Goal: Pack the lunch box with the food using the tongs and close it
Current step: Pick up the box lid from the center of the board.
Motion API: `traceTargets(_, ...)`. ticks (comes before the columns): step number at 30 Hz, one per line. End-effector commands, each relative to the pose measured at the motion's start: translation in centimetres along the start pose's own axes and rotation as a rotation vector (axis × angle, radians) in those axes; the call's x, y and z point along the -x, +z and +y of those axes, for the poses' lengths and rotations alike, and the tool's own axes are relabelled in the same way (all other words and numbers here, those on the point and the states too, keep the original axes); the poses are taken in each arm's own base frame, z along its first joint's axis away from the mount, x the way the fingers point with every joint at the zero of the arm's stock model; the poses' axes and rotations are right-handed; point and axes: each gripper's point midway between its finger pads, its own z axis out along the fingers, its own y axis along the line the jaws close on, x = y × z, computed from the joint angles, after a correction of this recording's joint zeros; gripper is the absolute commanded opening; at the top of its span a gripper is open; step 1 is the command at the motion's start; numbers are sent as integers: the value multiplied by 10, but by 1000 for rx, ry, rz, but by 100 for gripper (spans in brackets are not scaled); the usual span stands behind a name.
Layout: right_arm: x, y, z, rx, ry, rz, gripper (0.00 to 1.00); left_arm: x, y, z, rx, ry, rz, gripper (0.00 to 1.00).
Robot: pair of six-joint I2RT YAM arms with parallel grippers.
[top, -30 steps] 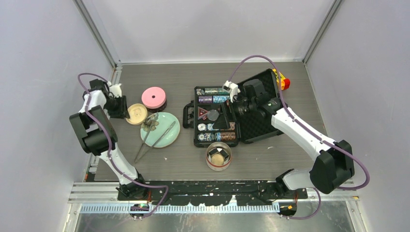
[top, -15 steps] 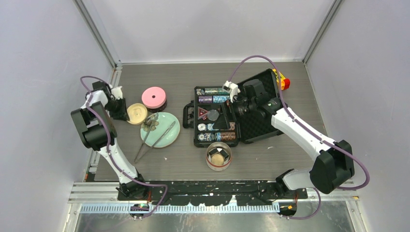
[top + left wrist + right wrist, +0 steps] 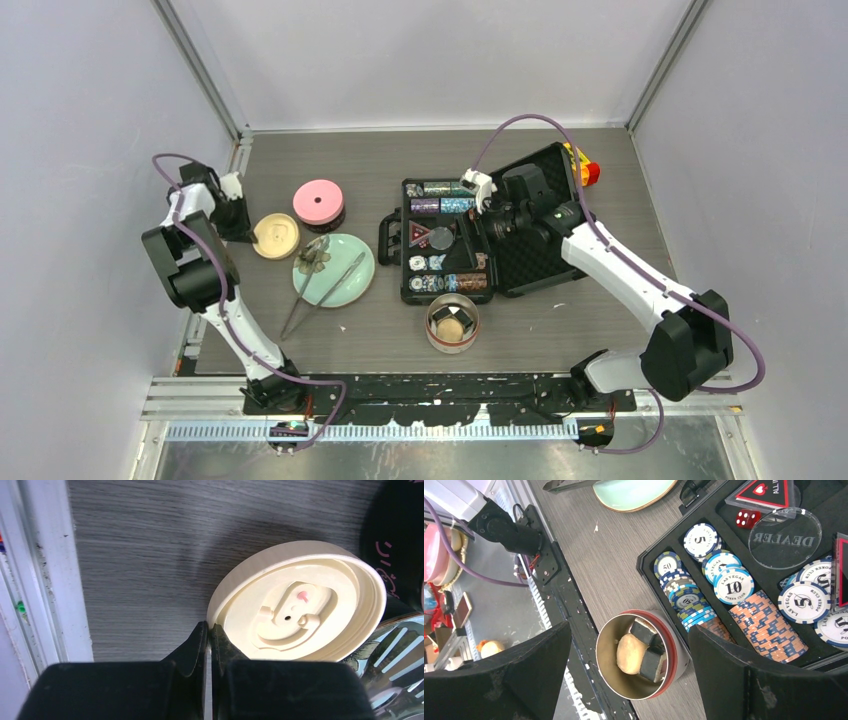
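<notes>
The cream lid [image 3: 275, 236] lies left of the mint plate, its hollow side showing. My left gripper [image 3: 237, 216] is shut on that lid's [image 3: 300, 605] near rim, one finger [image 3: 192, 647] outside the rim and one inside. A tub with a pink lid [image 3: 319, 203] stands just behind. The steel lunch box tub [image 3: 452, 323] stands open near the front, with food in it: a tan disc [image 3: 630, 653] and dark blocks [image 3: 651, 665]. The grey tongs [image 3: 322, 280] lie across the plate. My right gripper [image 3: 629, 626] hangs open high above the poker chip case, holding nothing.
A mint-green plate [image 3: 345, 285] sits left of centre with small brownish bits on it. A black case of poker chips [image 3: 450, 245] lies open in the middle, its lid [image 3: 545, 215] folded back to the right. A white rail [image 3: 47, 580] runs along the table's left edge.
My left gripper has closed on the cream lid's rim and drawn the lid a little to the left. The right arm has not moved.
</notes>
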Motion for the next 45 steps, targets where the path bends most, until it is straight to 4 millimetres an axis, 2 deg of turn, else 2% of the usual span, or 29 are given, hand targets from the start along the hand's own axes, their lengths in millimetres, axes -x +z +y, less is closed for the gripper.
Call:
traceTargets(1, 24, -14, 11, -5, -97, -56, 91, 28, -47, -8, -11, -5, -109, 0)
traceTargets(6, 33, -23, 14, -20, -151, -48, 91, 28, -82, -37, -111, 4, -139, 0)
traceTargets(9, 45, -34, 19, -41, -241, -66, 91, 18, -99, -62, -183, 41, -116, 0)
traceTargets(14, 76, -54, 30, -87, -450, -108, 95, 5, -115, -100, -254, 106, -108, 0)
traceTargets(17, 89, -62, 33, -141, -552, -134, 96, -2, -129, -134, -344, 175, -104, 0)
traceTargets(21, 93, -68, 36, -263, -781, -123, 96, -29, -148, -195, -471, 356, -48, 0)
traceTargets(27, 85, -61, 56, -253, -960, -119, 96, -82, -171, -278, -693, 587, 67, 0)
traceTargets(30, 82, -55, 61, -252, -1032, -112, 96, -108, -180, -308, -845, 632, 145, 0)
traceTargets(36, 65, -38, 69, -230, -1173, -34, 95, -151, -186, -346, -987, 693, 334, 0)
traceTargets(40, 56, -31, 74, -219, -1211, -13, 95, -182, -183, -361, -1023, 747, 453, 0)
traceTargets(45, 33, -24, 88, -113, -1217, 20, 92, -200, -186, -374, -1085, 748, 535, 0)
